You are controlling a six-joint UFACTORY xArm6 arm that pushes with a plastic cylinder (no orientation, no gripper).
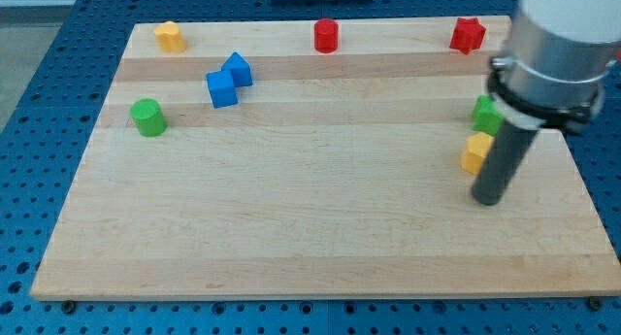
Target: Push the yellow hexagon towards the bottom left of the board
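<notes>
The pale wooden board lies on a blue perforated table. Taking the board's middle as the clock centre, a green cylinder block sits out at about nine o'clock, near the view's left edge of the board. At about ten o'clock, in the far corner, stands a yellow heart block, at the view's top left, well apart from everything else. Between ten and eleven o'clock two blue blocks touch: a blue cube-like block and, just up and right of it, a blue house-shaped block. At twelve o'clock a red cylinder block rests by the top edge. At about two o'clock is a red star-shaped block. At three o'clock a green block, partly hidden by the arm, sits just above a small yellow block. My tip — a plain dark rod, nothing to open or close — rests on the board just below and right of that small yellow block, the task's hexagon.
</notes>
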